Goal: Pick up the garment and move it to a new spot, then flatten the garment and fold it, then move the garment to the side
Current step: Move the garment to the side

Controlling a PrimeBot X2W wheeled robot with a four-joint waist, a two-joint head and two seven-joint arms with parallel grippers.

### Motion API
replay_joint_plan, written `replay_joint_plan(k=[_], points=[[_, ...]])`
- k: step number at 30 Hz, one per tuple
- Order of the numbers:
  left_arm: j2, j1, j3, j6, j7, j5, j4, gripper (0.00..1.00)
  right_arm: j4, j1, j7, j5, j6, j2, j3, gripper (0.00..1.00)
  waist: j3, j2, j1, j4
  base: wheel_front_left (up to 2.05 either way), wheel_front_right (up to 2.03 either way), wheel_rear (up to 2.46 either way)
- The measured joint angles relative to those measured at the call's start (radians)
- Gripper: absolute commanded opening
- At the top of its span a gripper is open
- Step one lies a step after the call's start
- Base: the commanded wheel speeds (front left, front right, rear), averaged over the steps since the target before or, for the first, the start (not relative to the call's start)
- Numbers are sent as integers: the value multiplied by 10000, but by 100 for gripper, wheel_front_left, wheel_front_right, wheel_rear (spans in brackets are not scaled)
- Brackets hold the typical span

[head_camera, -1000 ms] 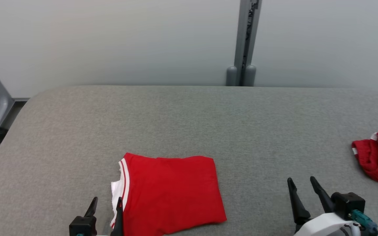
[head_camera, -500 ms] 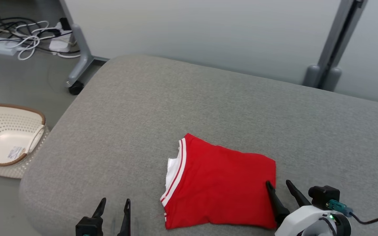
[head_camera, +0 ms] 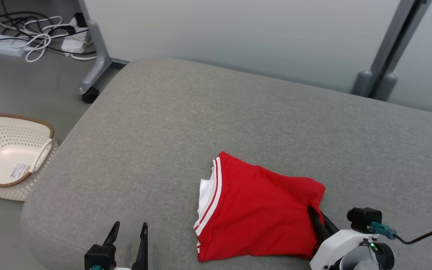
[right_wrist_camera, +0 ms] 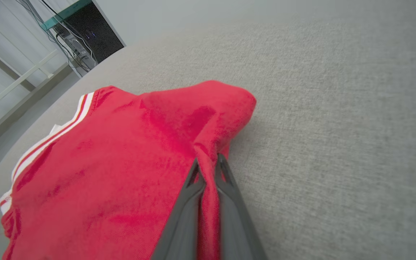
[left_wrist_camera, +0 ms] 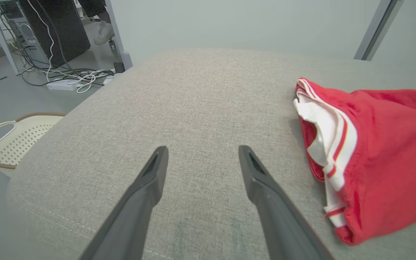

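Note:
The garment (head_camera: 257, 213) is a folded red shirt with white and red striped trim, lying on the grey padded table (head_camera: 208, 123). My right gripper (head_camera: 315, 212) is shut on the garment's right edge; in the right wrist view a ridge of red cloth (right_wrist_camera: 208, 159) is pinched between the two fingers of the right gripper (right_wrist_camera: 207, 164). My left gripper (head_camera: 129, 227) stands open over bare table to the left of the garment. In the left wrist view the left gripper (left_wrist_camera: 200, 153) has nothing between its fingers, and the garment (left_wrist_camera: 374, 144) lies to its right.
A cream perforated basket (head_camera: 9, 153) sits on the floor left of the table. Cables and a power strip (head_camera: 21, 37) lie on the floor beyond it, beside a grey wheeled leg (head_camera: 92, 75). A grey post (head_camera: 388, 56) stands behind the table.
The camera has swung left, bringing the basket and floor into view. My right gripper has shut on the garment's right edge, bunching the cloth there. The left gripper stays open.

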Motion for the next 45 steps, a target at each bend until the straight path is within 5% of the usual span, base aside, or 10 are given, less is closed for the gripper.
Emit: replay_joint_plan(k=[9, 24, 29, 37, 45], points=[[2, 149, 36, -75, 0, -38, -29, 100, -215, 351, 2, -489, -2, -23, -286, 0, -327, 0, 0, -1826, 0, 0, 0], [-4, -297, -529, 138, 0, -564, -224, 100, -840, 631, 2, -1185, -2, -40, -633, 0, -308, 0, -1, -6769, 0, 0, 0], [-12, -527, -640, 196, 0, -571, -249, 100, -1172, 685, 4, -1227, -2, -38, -717, 0, -95, 0, 0, -7784, 0, 0, 0], [-15, -662, -742, 190, 0, -512, -251, 100, -1661, 220, 6, -1906, -2, -40, -1402, 0, 357, 0, 0, -7984, 0, 0, 0], [-13, -719, -635, 58, 0, -61, -123, 100, -1785, -1681, 10, -3680, -2, -50, -3866, 0, 659, 0, 0, -7122, 0, 0, 0]])
